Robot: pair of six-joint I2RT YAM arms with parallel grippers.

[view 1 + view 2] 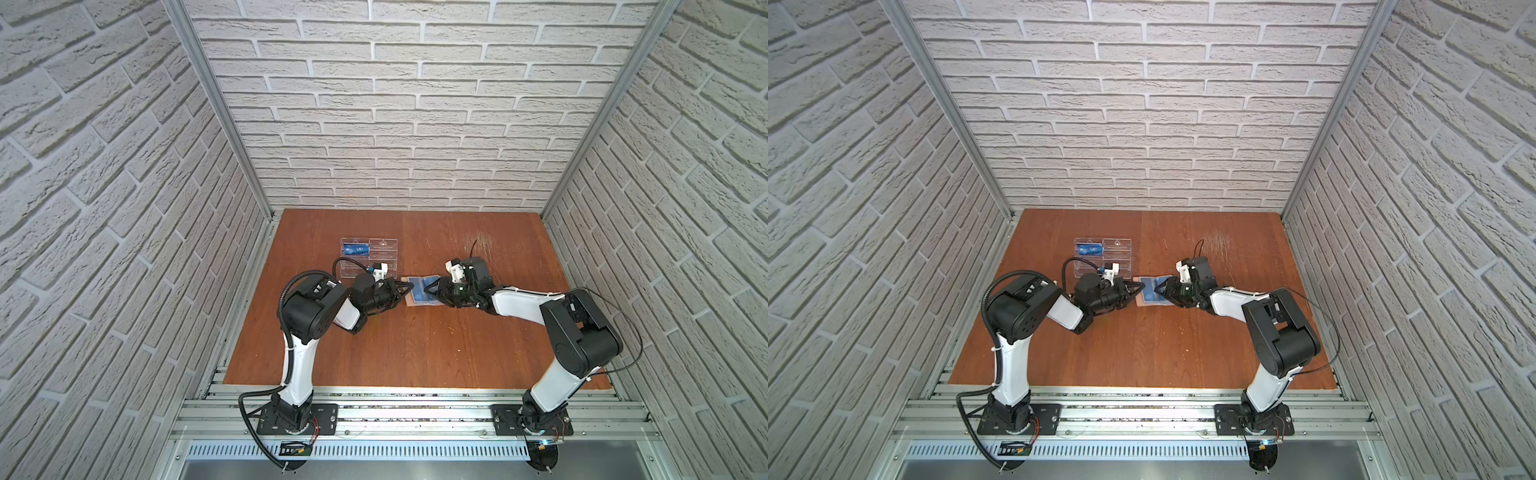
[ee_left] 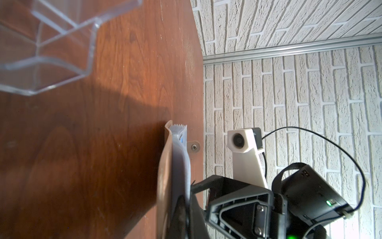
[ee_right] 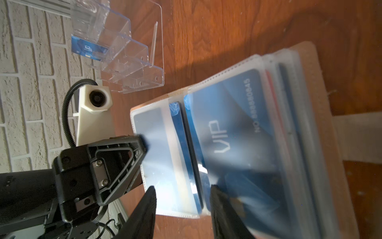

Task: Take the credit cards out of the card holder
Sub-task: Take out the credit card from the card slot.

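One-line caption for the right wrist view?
Right gripper open over the card holder, blue credit cards in its clear sleeves; shut left gripper touching one page; acrylic rack beyond.

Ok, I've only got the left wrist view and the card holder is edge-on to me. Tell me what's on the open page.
Observer: A blue sleeved card marked VIP, lying in the open card holder.
Operator: Give me the right arm.
Observer: The right gripper has its jaws open, astride the sleeve pages' edge near the fold.
Operator: Now the rack. I see only a corner.
Observer: The clear rack holds one loose blue card in its back tier.
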